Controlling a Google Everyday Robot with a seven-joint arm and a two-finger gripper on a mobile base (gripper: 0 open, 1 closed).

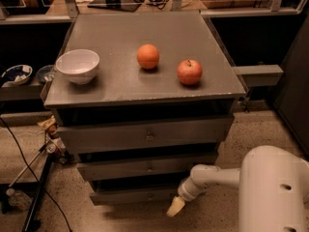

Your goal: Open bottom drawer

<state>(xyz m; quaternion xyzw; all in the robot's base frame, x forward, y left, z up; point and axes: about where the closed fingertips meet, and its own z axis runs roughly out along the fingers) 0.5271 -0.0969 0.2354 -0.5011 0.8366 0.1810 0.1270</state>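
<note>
On a speckled floor stands a grey three-drawer cabinet. Its bottom drawer, lowest and slimmest, looks rigid and likely slides straight out; pull at its front's centre, where a knob is hard to make out. The gripper hangs by that drawer's right end; whether it is open or closed, I cannot tell.

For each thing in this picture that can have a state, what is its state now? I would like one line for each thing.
bottom drawer: looks shut, not pulled out.
middle drawer: looks shut.
top drawer: looks shut.
bowl: upright, looks empty.
orange: whole, at rest.
apple: whole, stem up.
gripper: low, by the bottom drawer's right end, pointing down at the floor.
</note>
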